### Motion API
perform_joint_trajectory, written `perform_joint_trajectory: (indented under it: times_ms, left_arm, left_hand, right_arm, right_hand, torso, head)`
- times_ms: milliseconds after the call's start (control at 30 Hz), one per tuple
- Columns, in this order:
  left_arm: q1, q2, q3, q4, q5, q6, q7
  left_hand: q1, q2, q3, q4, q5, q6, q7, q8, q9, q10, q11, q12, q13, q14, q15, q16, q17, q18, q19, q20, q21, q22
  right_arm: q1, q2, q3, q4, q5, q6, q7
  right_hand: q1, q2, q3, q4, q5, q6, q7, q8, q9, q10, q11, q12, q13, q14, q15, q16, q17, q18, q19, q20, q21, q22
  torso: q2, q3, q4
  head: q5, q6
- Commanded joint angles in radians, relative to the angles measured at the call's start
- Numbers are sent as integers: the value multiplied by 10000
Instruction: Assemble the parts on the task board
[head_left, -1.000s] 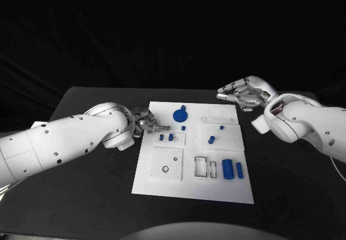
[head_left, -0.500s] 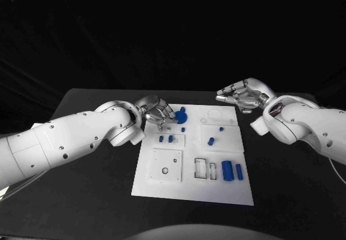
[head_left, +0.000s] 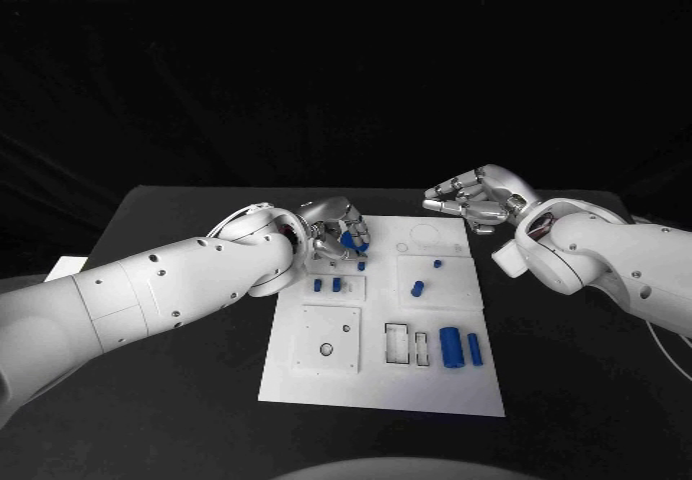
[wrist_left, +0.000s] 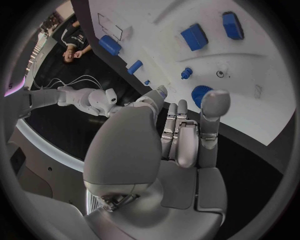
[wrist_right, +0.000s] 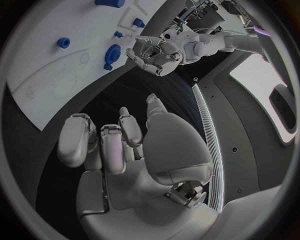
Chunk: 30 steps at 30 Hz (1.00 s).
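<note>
Over the last second the left hand (head_left: 335, 229) has travelled from the board's left edge, beside the 2 small blue pegs (head_left: 329, 285), up to the far left corner of the task board (head_left: 382, 390), and it now hovers over the blue gear (wrist_left: 201, 93) lying there. In the left wrist view its fingers are loosely curled with nothing between them and the gear sits just past the fingertips (wrist_left: 214, 101), so I judge the hand empty and not yet touching the part. The right hand (head_left: 479, 197) has barely shifted; it hangs past the board's far right corner, fingers curled in, holding nothing. The other parts lie as they did: a small blue stud (head_left: 438, 264) and a short cylinder (head_left: 417, 289) right of centre, the 2 long blue pins (head_left: 462, 347) near the right edge by the empty slots (head_left: 407, 342). The move suggests the gear is the next piece to be picked up, so assembly looks to be at an early stage.
</note>
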<state>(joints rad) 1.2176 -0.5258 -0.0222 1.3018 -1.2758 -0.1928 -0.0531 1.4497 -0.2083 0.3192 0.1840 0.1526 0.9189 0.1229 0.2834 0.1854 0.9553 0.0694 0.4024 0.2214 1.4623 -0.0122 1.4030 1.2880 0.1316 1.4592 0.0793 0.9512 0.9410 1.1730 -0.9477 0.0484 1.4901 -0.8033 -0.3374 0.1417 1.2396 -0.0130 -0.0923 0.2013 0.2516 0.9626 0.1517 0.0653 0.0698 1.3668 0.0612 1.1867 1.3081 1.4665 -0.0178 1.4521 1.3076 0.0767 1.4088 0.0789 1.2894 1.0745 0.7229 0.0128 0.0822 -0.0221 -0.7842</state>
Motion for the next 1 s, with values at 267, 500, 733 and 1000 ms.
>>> perform_joint_trajectory:
  times_ms: [267, 500, 733, 1000]
  left_arm:
    - [-4, 391, -31, -422, -1765, 1375, -883]
    - [-14, 612, -102, -654, -1963, 1661, -1050]
    - [-30, 757, -138, -789, -2030, 1641, -1017]
    - [-44, 861, -148, -809, -2041, 1449, -900]
  left_hand:
    - [-55, -76, -127, -81, -36, 383, -66, -204, -254, 353, -78, -147, -355, 552, -175, 287, 265, -301, 315, -116, 1366, 1345]
    - [-48, -74, -139, -110, -35, 436, -66, -254, -304, 368, -79, -219, -438, 544, -203, 233, 146, -247, 293, -143, 1154, 1126]
    - [-25, -12, -107, -134, -24, 522, -65, -293, -349, 434, -86, -288, -521, 555, -194, 233, 129, -245, 299, -150, 1135, 1110]
    - [105, 147, 134, -224, -10, 738, -104, -386, -440, 754, -128, -434, -700, 583, -219, 276, 153, -253, 317, -168, 1201, 1193]
  right_arm:
    - [-18, 40, 1, -3, 19, 123, 101]
    - [-19, 54, 1, 1, 20, 85, 112]
    - [-19, 56, 1, 11, 20, 68, 116]
    - [-19, 60, 1, 21, 20, 79, 113]
  right_hand:
    - [-34, 41, -43, -6, 21, -11, -22, 50, 13, -83, 6, -19, 72, 651, -8, -35, 991, 179, -53, 15, -41, -4]
    - [-34, 41, -43, -6, 21, -11, -22, 50, 13, -83, 6, -19, 72, 651, -8, -35, 991, 179, -53, 15, -41, -4]
    - [-34, 41, -43, -6, 21, -11, -22, 50, 13, -83, 6, -19, 72, 651, -8, -35, 991, 179, -53, 15, -41, -4]
    - [-34, 41, -43, -6, 21, -11, -22, 50, 13, -83, 6, -19, 72, 651, -8, -35, 991, 179, -53, 15, -41, -4]
  torso:
    - [2, 4, 2]
    - [9, 0, -5]
    - [6, 8, 5]
    - [-5, 10, 10]
  head:
    - [-25, -3]
    - [-38, -43]
    - [-63, -60]
    - [-82, -81]
